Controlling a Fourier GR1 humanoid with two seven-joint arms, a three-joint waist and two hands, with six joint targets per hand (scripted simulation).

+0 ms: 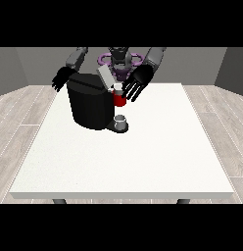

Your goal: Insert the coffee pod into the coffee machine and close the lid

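Observation:
A black coffee machine (89, 104) stands on the white table (143, 157), left of the middle. Its grey lid (106, 77) is tilted up and open at the machine's top right. A red coffee pod holder (118, 99) shows at the machine's right side, with a small white pod (117, 87) just above it. A grey cup (121, 121) sits on the machine's base. The hand at the view's right (138, 82) hovers right beside the pod area with fingers spread and straight. The hand at the view's left (61, 78) hangs behind the machine's left corner, fingers relaxed, holding nothing.
The robot's torso (120, 62) stands behind the table's far edge. The table spreads wide in front of and to the right of the machine. Grey wood floor (25, 112) surrounds the table.

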